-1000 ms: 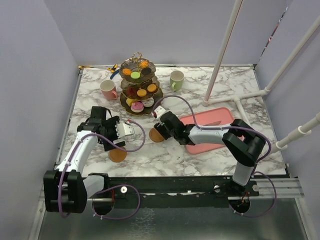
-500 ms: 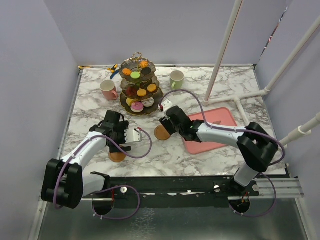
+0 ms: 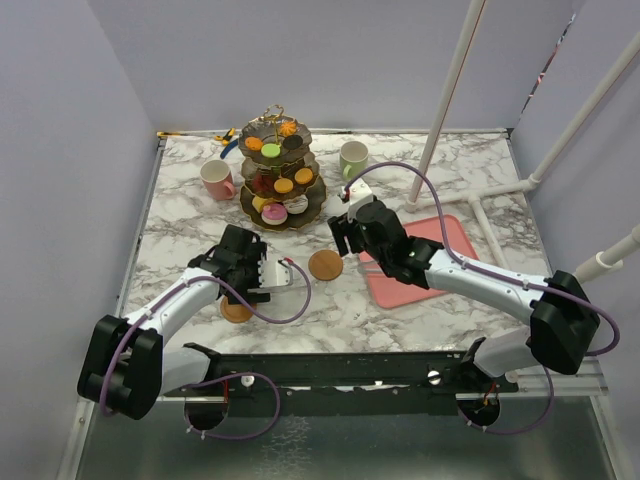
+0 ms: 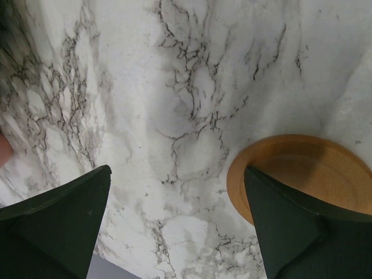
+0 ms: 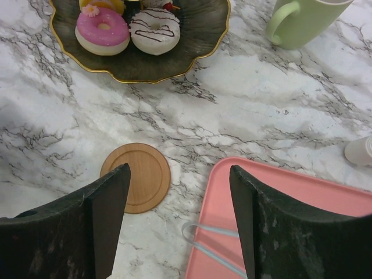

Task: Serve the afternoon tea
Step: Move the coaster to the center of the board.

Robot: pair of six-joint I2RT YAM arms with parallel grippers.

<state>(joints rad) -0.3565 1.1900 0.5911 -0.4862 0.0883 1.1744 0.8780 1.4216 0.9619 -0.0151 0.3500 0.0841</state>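
1. The three-tier stand [image 3: 282, 175] is at the back of the marble tabletop [image 3: 470, 160], and toy pastries [image 3: 284, 185] fill its tiers. On the bottom tier a pink doughnut [image 5: 103, 32] and a white doughnut [image 5: 154, 30] lie side by side.
2. The pink mug [image 3: 215, 180] stands upright just left of the stand, and the pale-green mug [image 3: 352, 160] stands upright just right of it. Both are on bare marble, neither on a coaster.
3. The first coaster [image 3: 325, 265] lies flat in front of the stand, a little to its right and apart from it.
4. The right hand [image 5: 179, 170] hangs in front of the stand and to its right, above the first coaster. Its fingers are spread wide with nothing between them. In the wrist view one finger covers the coaster's edge.
5. The second coaster [image 3: 236, 310] lies in front of the stand to its left, farther from it than the first. The left arm [image 3: 175, 305] partly hides it from above.
6. The left hand [image 4: 177, 168] is over that spot with its fingers apart and empty. One finger overlaps the second coaster, and I cannot tell whether it touches.
7. The pink tray [image 3: 445, 238] lies flat to the right of the stand and nearer the arm bases. It is partly under the right arm [image 3: 470, 280].
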